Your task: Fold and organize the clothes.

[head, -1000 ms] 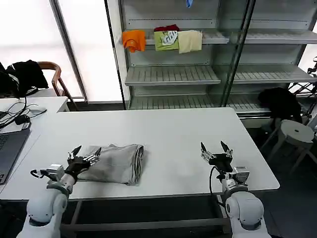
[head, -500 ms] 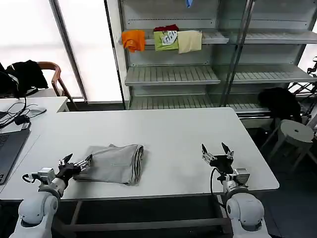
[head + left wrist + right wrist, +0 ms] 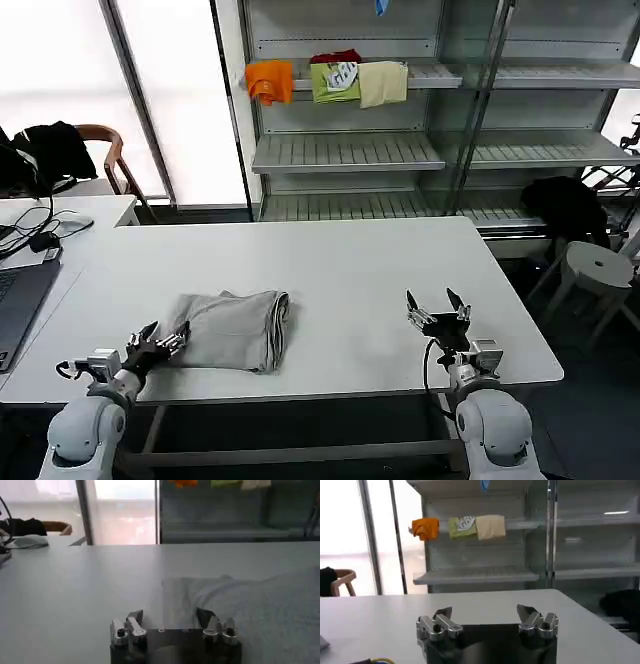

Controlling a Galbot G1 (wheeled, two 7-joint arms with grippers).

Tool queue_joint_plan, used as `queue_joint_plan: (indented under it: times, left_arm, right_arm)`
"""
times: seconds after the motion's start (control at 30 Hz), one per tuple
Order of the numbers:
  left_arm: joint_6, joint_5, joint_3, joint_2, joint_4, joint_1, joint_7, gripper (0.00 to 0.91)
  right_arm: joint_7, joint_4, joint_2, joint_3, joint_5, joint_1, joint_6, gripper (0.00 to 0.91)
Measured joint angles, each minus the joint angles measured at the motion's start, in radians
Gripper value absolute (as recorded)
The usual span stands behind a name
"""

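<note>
Beside the folded shirt (image 3: 232,331), left claw (image 3: 158,340) closing, empty.
Right claw (image 3: 437,311) waits wide, well apart; shirt seems about to be gripped, folded on the tabletop (image 3: 340,270).

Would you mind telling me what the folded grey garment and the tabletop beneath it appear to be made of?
The folded grey shirt looks like soft knit fabric, probably cotton jersey: matte, with rounded folds and a limp, slightly wrinkled surface. The table looks like a hard, smooth white laminate or painted board with a faint sheen; its flat, even face suggests this, though the core material cannot be told.
</note>
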State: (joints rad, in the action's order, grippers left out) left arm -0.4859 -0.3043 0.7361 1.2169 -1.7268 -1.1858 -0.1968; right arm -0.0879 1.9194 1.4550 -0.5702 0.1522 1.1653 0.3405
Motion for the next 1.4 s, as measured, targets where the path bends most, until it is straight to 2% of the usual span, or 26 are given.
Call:
queue_joint_plan:
  times: [0.03, 0.07, 0.5, 0.73, 0.9, 1.03, 1.4]
  left_arm:
    - [0.000, 0.001, -0.002, 0.003, 0.001, 0.000, 0.000, 0.050]
    - [0.000, 0.002, -0.002, 0.004, 0.002, 0.000, 0.000, 0.020]
    - [-0.001, -0.013, -0.004, 0.025, -0.004, 0.001, -0.010, 0.010]
    - [0.027, -0.016, 0.001, 0.038, 0.000, 0.010, 0.003, 0.010]
    - [0.067, 0.010, 0.038, 0.021, 0.001, 0.028, -0.002, 0.010]
    - [0.094, 0.055, 0.088, -0.029, 0.015, 0.049, -0.026, 0.010]
    - [0.126, 0.140, 0.211, -0.270, 0.105, 0.160, -0.114, 0.010]
  right_arm:
    - [0.000, 0.000, 0.000, -0.001, 0.000, 0.000, 0.000, 0.907]
    - [0.001, 0.000, 0.000, -0.001, 0.000, 0.000, 0.000, 0.907]
    - [0.003, -0.004, -0.002, -0.002, 0.002, -0.008, 0.000, 0.907]
    - [0.003, -0.012, -0.009, -0.003, 0.009, -0.010, -0.004, 0.907]
    - [0.003, -0.024, -0.019, 0.000, 0.014, -0.015, -0.011, 0.907]
    - [0.003, -0.037, -0.028, 0.005, 0.021, -0.021, -0.021, 0.907]
    - [0.010, -0.082, -0.038, 0.026, 0.048, -0.030, -0.051, 0.907]
